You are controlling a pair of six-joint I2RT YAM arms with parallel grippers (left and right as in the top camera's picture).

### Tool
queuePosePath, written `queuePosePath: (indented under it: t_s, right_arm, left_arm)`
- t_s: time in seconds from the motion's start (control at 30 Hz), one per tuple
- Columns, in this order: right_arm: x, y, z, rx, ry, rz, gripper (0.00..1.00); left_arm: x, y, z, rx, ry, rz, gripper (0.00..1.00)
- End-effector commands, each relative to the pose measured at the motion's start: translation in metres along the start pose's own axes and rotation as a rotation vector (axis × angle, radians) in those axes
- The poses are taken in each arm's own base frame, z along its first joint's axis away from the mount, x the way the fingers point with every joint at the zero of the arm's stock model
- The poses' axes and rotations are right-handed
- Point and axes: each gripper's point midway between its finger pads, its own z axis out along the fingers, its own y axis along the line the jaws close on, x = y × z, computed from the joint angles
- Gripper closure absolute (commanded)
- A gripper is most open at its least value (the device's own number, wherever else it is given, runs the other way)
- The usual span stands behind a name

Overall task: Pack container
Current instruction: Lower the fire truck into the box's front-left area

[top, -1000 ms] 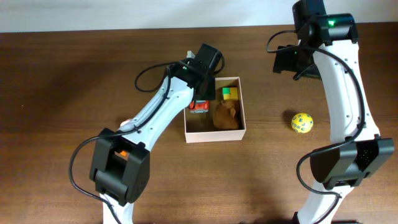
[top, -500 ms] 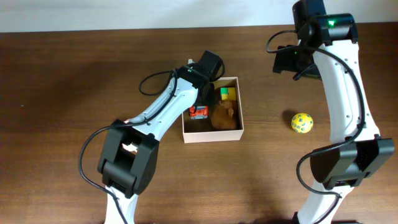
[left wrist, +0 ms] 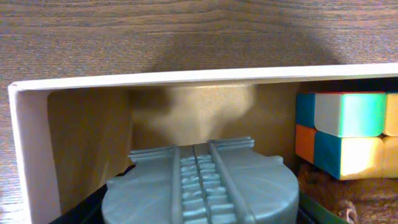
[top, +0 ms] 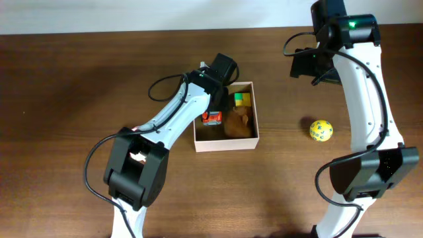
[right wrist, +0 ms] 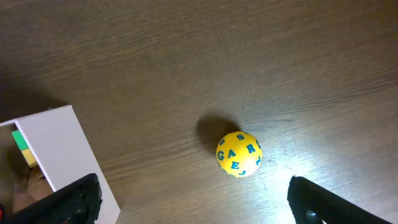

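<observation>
The container (top: 225, 143) sits at the middle of the overhead frame on the dark wooden tabletop (top: 79, 86), white outside and tan inside. A cube (top: 243, 99) of coloured blocks lies in its upper right corner. A brown plush toy (top: 239, 123) lies below the cube along the right wall, and a small red and orange toy (top: 211, 118) lies by the left wall.

The left tool (top: 217, 100) reaches into the container's upper left part, just above the red and orange toy in the frame. In the left wrist view a grey ridged piece (left wrist: 199, 186) fills the lower middle, with the cube (left wrist: 348, 134) to its right and the container's rim (left wrist: 186, 78) across the top. This tool is closed, not apart, but I cannot tell whether it is clamped on something.

To the right of the container, apart from it, a yellow ball (top: 320, 130) with blue letters rests on the tabletop. The right tool (right wrist: 193, 186) hangs at the upper right of the overhead frame, its fingers wide apart, with the yellow ball (right wrist: 239, 154) and a container wall (right wrist: 65, 146) below it.
</observation>
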Motion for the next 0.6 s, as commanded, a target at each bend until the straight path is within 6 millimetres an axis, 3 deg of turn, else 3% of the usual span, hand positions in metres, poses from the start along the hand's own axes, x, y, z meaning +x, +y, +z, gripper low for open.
queuePosePath:
  t_s: [0.0,0.27,0.57]
  right_arm:
    - [-0.0042,-0.0036,-0.0101,0.005,-0.034,0.011,0.01]
    - [-0.0042,-0.0036,-0.0101,0.005,-0.034,0.011,0.01]
    - [-0.0042,-0.0036,-0.0101,0.005,-0.034,0.011,0.01]
  left_arm:
    - [-0.0003,0.0049,0.0041,-0.019,-0.001,-0.008,0.66]
    - [-0.0006,0.0056,0.004,-0.023,-0.003,-0.008,0.65]
    - [-0.0026,0.0088,0.0039,-0.042,-0.014,-0.008,0.48]
